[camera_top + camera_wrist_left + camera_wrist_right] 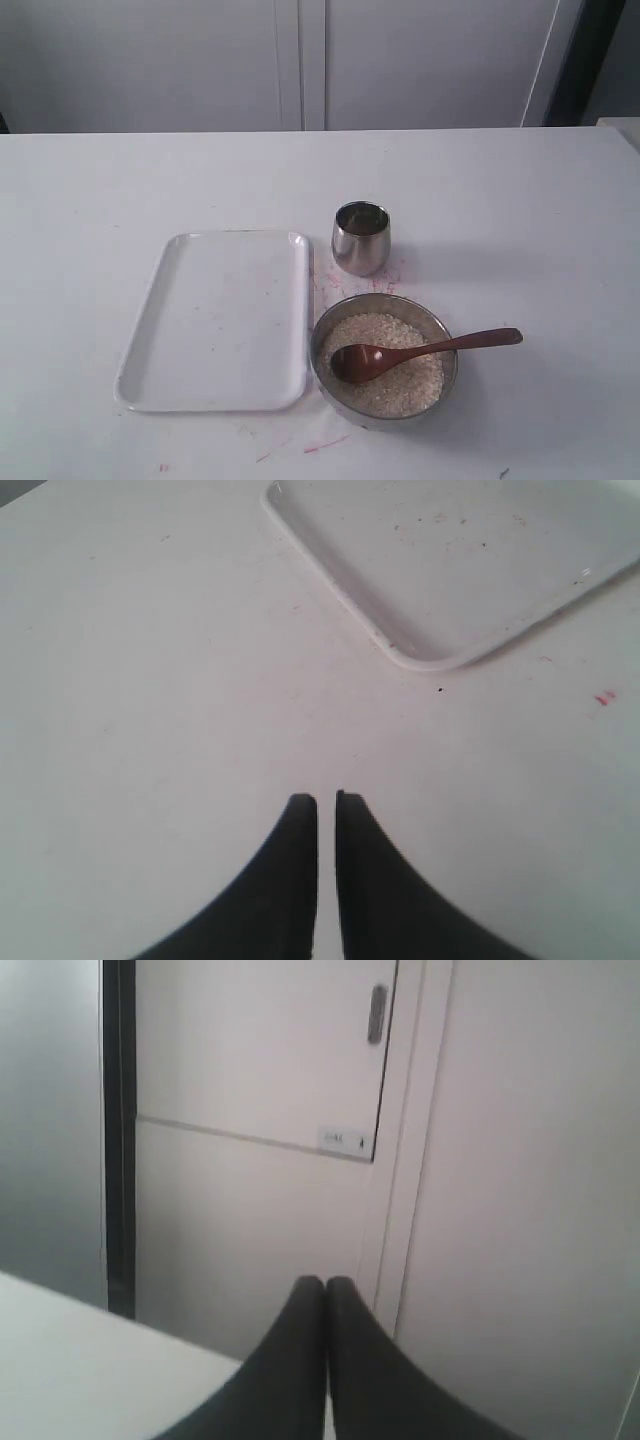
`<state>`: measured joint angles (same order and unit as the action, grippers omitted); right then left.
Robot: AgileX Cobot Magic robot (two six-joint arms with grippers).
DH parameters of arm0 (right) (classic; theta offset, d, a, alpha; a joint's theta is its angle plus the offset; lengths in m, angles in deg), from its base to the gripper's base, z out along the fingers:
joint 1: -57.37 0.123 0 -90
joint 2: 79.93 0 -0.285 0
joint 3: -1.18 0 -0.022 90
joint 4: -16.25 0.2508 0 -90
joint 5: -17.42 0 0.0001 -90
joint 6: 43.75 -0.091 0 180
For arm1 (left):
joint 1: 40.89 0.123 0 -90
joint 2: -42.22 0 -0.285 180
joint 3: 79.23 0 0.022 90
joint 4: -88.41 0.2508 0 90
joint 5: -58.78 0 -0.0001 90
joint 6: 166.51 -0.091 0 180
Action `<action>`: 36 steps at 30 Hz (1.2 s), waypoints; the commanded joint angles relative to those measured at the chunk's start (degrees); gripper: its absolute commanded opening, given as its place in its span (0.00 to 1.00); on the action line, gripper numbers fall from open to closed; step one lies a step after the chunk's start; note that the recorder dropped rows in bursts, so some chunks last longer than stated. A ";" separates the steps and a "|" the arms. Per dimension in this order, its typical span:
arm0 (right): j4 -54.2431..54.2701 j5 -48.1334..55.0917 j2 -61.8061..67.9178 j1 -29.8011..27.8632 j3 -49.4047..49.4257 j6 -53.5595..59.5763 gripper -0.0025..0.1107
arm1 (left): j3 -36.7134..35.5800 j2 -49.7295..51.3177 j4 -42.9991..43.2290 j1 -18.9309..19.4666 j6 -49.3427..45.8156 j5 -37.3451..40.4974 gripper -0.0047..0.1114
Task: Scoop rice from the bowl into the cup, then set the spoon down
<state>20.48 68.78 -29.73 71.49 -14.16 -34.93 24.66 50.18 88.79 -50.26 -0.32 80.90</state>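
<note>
The left hand [326, 800] has its two dark, curved fingers drawn nearly together, with a thin slit between the tips and nothing in it. It hangs over bare white worktop [150, 680] near a corner of the tray [470, 560]. The right hand [325, 1282] has its tips pressed together. It faces pale cabinet doors [260, 1050], whose small label [340, 1140] is too blurred to read. Both hands are cut off at the frame edge and show only in their own wrist views.

In the exterior view, the wide, shallow metal bowl [384, 298] stands near the front, right of centre. It holds a bed of off-white rice [400, 385] grains. The dark reddish wooden spoon [420, 352] lies in it, oval end on the rice and slim handle over the right rim. The rice hides the bowl's floor. The small shiny steel cup [360, 245], rounded and tapering, stands upright just beyond the bowl; its contents cannot be made out. The white rounded-corner tray [215, 320] lies just left of the bowl. Faint red marks [325, 443] smear the worktop.
</note>
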 commanded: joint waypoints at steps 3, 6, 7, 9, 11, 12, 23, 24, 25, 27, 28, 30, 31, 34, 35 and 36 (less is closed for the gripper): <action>-0.48 8.65 7.22 2.10 0.04 4.62 0.02 | -0.53 -0.17 -0.03 -0.11 0.33 1.91 0.16; -1.50 12.53 9.94 3.47 -0.04 9.68 0.02 | -0.53 -0.17 -0.03 -0.11 0.33 1.91 0.16; -2.07 13.43 10.70 4.05 -0.04 11.82 0.02 | -0.53 -0.17 -0.03 -0.11 0.33 1.91 0.16; -4.23 14.66 11.98 5.31 -0.04 15.28 0.02 | -0.53 -0.17 -0.03 -0.11 0.33 1.91 0.16; -6.35 15.68 13.47 6.45 -0.04 18.95 0.02 | -0.53 -0.17 -0.03 -0.11 0.33 1.91 0.16; -7.48 16.24 14.43 6.98 -0.04 20.36 0.02 | -0.53 -0.17 -0.03 -0.11 0.33 1.91 0.16; -8.56 18.60 27.54 8.77 0.07 31.38 0.02 | -0.53 -0.17 -0.03 -0.11 0.33 1.91 0.16; -8.56 18.60 28.55 8.77 0.38 32.08 0.02 | -0.53 -0.17 -0.03 -0.11 0.33 1.91 0.16; -8.66 18.60 29.60 8.77 1.18 32.44 0.02 | -0.53 -0.17 -0.03 -0.11 0.33 1.91 0.16; -8.76 18.60 31.43 8.77 3.45 33.83 0.02 | -0.53 -0.17 -0.03 -0.11 0.33 1.91 0.16; -8.89 18.60 32.33 8.77 5.34 35.07 0.02 | -0.53 -0.17 -0.03 -0.11 0.33 1.91 0.16; -9.16 18.60 33.86 8.77 8.22 36.30 0.02 | -0.53 -0.17 -0.03 -0.11 0.33 1.91 0.16; -9.16 18.60 34.75 8.77 10.58 37.41 0.02 | -0.53 -0.17 -0.03 -0.11 0.33 1.91 0.16; -9.16 18.13 36.59 8.77 16.03 41.78 0.02 | -0.53 -0.17 -0.03 -0.11 0.33 1.91 0.16; -9.16 17.49 36.99 8.77 17.75 42.97 0.02 | -0.53 -0.17 -0.03 -0.11 0.33 1.91 0.16; -9.16 16.95 37.18 8.77 19.05 44.22 0.02 | -0.53 -0.17 -0.03 -0.11 0.33 1.91 0.16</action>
<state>11.49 87.11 6.72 80.19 1.08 5.30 24.66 50.18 88.79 -50.26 -0.32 80.90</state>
